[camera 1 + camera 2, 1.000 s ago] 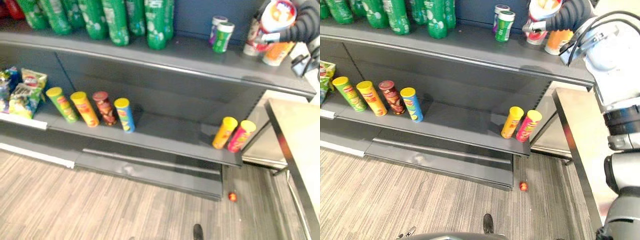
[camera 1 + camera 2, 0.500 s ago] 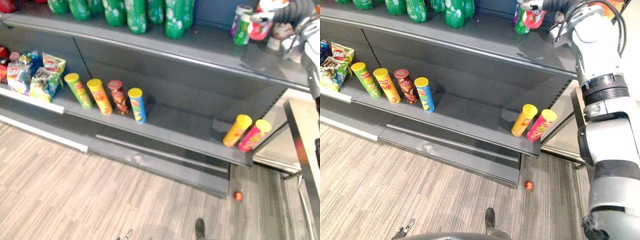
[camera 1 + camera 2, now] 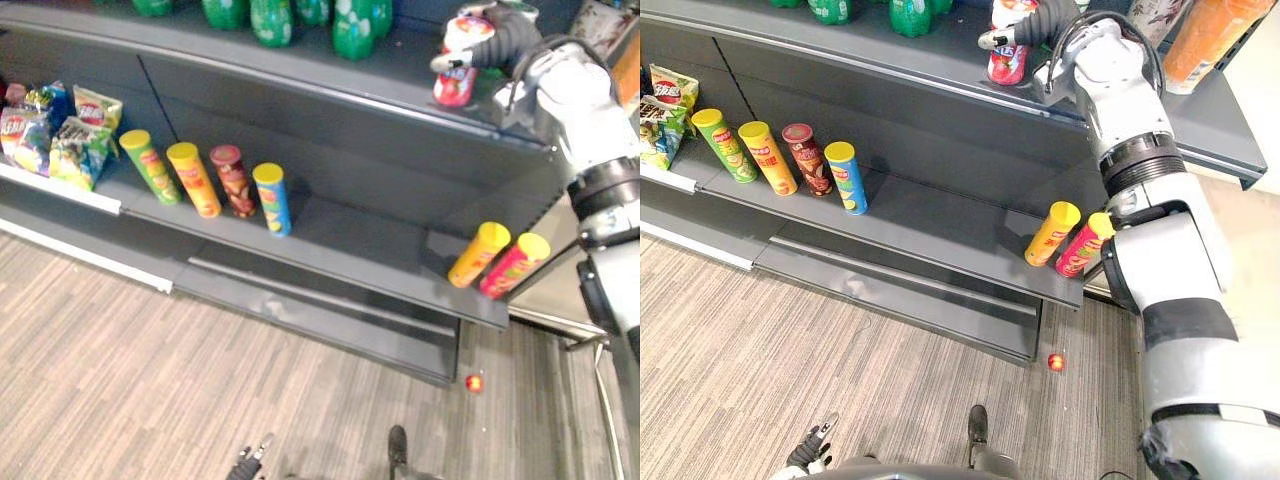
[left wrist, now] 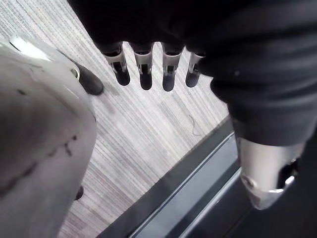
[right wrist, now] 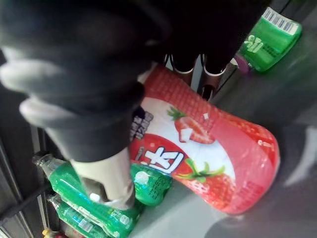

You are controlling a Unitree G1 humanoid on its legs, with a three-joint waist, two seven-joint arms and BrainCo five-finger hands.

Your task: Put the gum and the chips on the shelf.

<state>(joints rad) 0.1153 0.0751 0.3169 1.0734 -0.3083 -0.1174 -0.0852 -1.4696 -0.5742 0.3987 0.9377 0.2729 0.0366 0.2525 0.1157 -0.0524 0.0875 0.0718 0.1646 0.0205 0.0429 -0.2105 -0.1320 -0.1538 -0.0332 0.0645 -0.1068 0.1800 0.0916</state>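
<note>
**Gum bottle being held at the top shelf**

Gum bottle [image 3: 455, 75], red with a strawberry picture, is standing upright at about one o'clock in the head views, near the front edge of the top shelf [image 3: 395, 75]; its base is sitting at the shelf surface, though I cannot tell whether its weight is resting there. The right hand [image 5: 74, 74] is gripping it from the side, its fingers [image 5: 213, 74] curling round the far side of the neck and the thumb pressing on the near side; a green bottle of gum [image 5: 270, 42] is lying just behind it. Large green drink bottles [image 3: 352, 20] are standing at twelve o'clock on the same shelf.

On the lower shelf [image 3: 350, 240], four chip cans [image 3: 195, 180] are standing in a row at ten o'clock, with snack bags [image 3: 60, 135] at nine; a yellow can [image 3: 472, 255] and a pink can [image 3: 512, 265] are standing side by side at three o'clock. A small red thing [image 3: 473, 382] is lying on the floor [image 3: 150, 380] at five o'clock.

The left hand [image 4: 143, 69] is hanging over the floor at six o'clock, fingers straight and holding nothing.
</note>
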